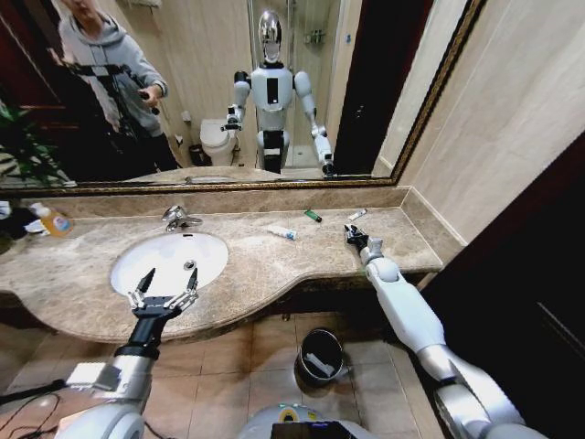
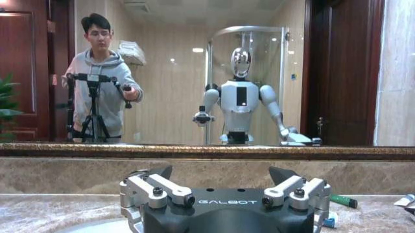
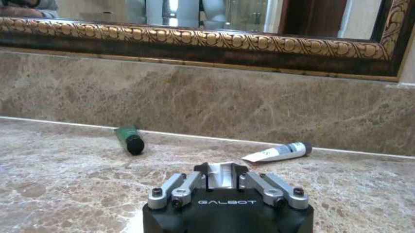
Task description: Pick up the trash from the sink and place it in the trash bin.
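On the far left of the counter, near the mirror, stands a clear bottle with an orange label (image 1: 55,220). Next comes the sink (image 1: 137,265), a white oval basin set in the beige-brown marble counter (image 1: 265,274), with a chrome tap (image 1: 178,218) at its 12 o'clock edge. The left gripper (image 1: 164,291) hovers at the basin's 6 o'clock rim, its fingers spread wide and released, nothing between them; the left wrist view shows the same splayed fingers (image 2: 155,187) facing the mirror.

Further along the counter, at about 3 o'clock from the basin, lies a white tube with blue marks (image 1: 282,232). Beyond it, closer to the backsplash, sits a small green tube (image 1: 313,216); the right wrist view shows it as a green piece with a dark cap (image 3: 129,139). To its right lies a small white tube (image 1: 356,214) near the wall, also seen in the right wrist view (image 3: 277,152).

The right gripper (image 1: 354,237) rests low over the counter at about 6 o'clock from that white tube, its fingers clenched around a small white piece (image 3: 220,175).

On the tiled floor below the counter edge, at 6 o'clock from the green tube, stands the round black trash bin (image 1: 320,356), with a pale piece lying inside.
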Robot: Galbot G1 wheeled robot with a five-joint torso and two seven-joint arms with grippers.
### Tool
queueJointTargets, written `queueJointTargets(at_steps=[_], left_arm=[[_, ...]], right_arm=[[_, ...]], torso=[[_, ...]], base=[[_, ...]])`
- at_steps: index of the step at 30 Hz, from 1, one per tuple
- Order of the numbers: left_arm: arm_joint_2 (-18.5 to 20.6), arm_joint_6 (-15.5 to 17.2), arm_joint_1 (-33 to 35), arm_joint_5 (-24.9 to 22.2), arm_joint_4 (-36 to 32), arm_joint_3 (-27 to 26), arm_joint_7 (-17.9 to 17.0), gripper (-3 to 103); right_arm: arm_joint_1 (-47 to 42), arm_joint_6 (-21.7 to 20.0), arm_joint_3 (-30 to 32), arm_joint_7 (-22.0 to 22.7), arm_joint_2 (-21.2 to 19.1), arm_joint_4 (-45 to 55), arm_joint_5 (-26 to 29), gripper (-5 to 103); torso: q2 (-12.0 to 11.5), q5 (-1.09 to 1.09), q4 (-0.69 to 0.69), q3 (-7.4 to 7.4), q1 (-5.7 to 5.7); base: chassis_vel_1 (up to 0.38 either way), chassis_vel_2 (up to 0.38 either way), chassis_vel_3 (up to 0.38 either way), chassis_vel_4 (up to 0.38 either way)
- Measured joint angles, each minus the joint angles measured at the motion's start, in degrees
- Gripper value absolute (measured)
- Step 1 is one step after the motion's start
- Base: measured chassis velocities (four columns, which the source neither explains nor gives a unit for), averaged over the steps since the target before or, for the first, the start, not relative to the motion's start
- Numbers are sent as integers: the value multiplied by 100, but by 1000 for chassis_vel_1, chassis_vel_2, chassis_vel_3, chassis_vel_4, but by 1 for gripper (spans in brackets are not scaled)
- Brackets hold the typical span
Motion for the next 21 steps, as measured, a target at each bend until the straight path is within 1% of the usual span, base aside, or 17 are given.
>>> queueJointTargets(at_steps=[6, 9, 11, 12, 17, 18, 21], left_arm=[[0, 0, 0, 0, 0, 0, 0, 100], [0, 0, 0, 0, 0, 0, 0, 100], [0, 0, 0, 0, 0, 0, 0, 100], [0, 0, 0, 0, 0, 0, 0, 100], [0, 0, 0, 0, 0, 0, 0, 100], [0, 0, 0, 0, 0, 0, 0, 100], [0, 0, 0, 0, 0, 0, 0, 100]], right_arm=[[-183, -13, 73, 9, -106, 330, 35, 21], [-373, 95, 172, 2, -199, 656, -171, 21], [-671, 103, 265, 25, -360, 1219, -197, 21], [-671, 103, 265, 25, -360, 1219, -197, 21], [-1573, -102, 561, 206, -754, 2698, 144, 21], [-1573, -102, 561, 206, -754, 2698, 144, 21], [-2363, -196, 916, 242, -1017, 3720, 280, 21]], torso=[[0, 1, 0, 0, 0], [0, 1, 1, 0, 0], [0, 0, 1, 0, 0], [0, 0, 1, 0, 0], [0, 0, 0, 0, 0], [0, 0, 0, 0, 0], [0, 0, -1, 0, 0]], base=[[0, 0, 0, 0], [0, 0, 0, 0], [0, 0, 0, 0], [0, 0, 0, 0], [0, 0, 0, 0], [0, 0, 0, 0], [0, 0, 0, 0]])
